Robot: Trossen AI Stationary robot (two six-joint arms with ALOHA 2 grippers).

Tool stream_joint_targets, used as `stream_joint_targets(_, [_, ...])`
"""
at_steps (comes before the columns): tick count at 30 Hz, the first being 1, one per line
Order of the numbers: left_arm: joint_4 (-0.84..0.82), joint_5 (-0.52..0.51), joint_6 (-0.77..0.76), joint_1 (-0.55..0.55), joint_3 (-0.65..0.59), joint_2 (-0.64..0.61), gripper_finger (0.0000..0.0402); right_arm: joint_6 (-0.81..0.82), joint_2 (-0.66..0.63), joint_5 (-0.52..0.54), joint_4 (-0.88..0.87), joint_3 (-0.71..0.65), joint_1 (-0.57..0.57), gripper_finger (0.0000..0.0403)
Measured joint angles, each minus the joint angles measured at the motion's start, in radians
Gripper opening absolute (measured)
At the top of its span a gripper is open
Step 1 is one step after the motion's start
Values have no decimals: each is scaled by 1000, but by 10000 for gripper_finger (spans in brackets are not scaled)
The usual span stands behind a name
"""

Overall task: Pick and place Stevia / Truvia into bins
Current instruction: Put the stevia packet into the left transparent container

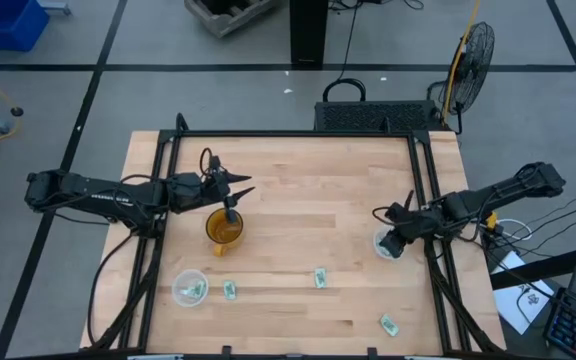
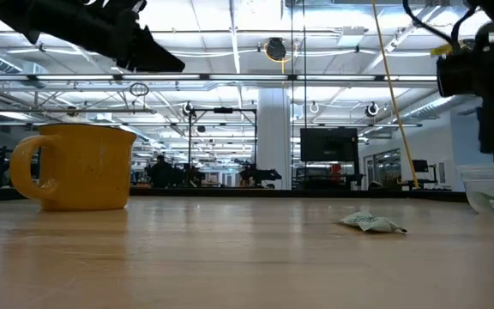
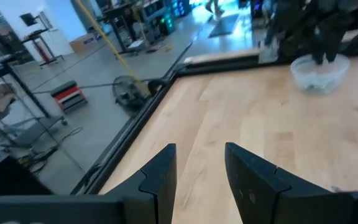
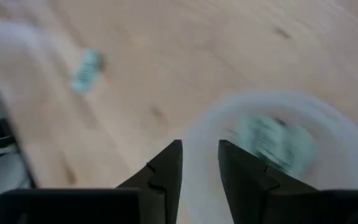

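My right gripper hovers open just above the right clear bin near the table's right edge. A pale green sachet lies inside that bin. My left gripper is open in the air above the amber cup, pointing toward the right bin. The left clear bin holds a sachet. Loose sachets lie flat on the table; one shows in the low view and one in the right wrist view.
The amber cup stands upright on its base left of centre, under my left arm. Black frame rails run along the table's sides and far edge. Bare wood lies between the two arms. A fan stands on the floor beyond the far right corner.
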Motion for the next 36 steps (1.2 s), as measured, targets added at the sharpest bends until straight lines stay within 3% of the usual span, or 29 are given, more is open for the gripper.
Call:
stream_joint_targets(5, [62, 175, -40, 0, 0, 2, 143, -179, -3, 12, 207, 0, 0, 92])
stream_joint_targets(9, [99, 310, -52, 0, 7, 52, 143, -443, -2, 81, 432, 0, -5, 91])
stream_joint_targets(13, [23, 327, -128, -7, 112, 176, 143, -768, 1, 255, 610, 0, -5, 91])
stream_joint_targets(17, [-130, 357, -129, -35, 296, 347, 143, -944, 14, 513, 702, -11, -9, 91])
stream_joint_targets(20, [-203, 383, -80, -76, 425, 476, 143, -959, 16, 609, 768, -53, -21, 91])
stream_joint_targets(23, [-225, 400, 2, -115, 509, 595, 143, -935, 16, 635, 877, -129, -30, 91])
stream_joint_targets(28, [-201, 522, 61, -161, 587, 765, 143, -934, 16, 634, 1165, -303, -31, 91])
stream_joint_targets(33, [-70, 536, 1, -199, 614, 910, 143, -849, 17, 596, 1448, -452, -29, 91])
stream_joint_targets(36, [33, 553, -18, -216, 630, 990, 143, -779, 12, 523, 1452, -454, -29, 91])
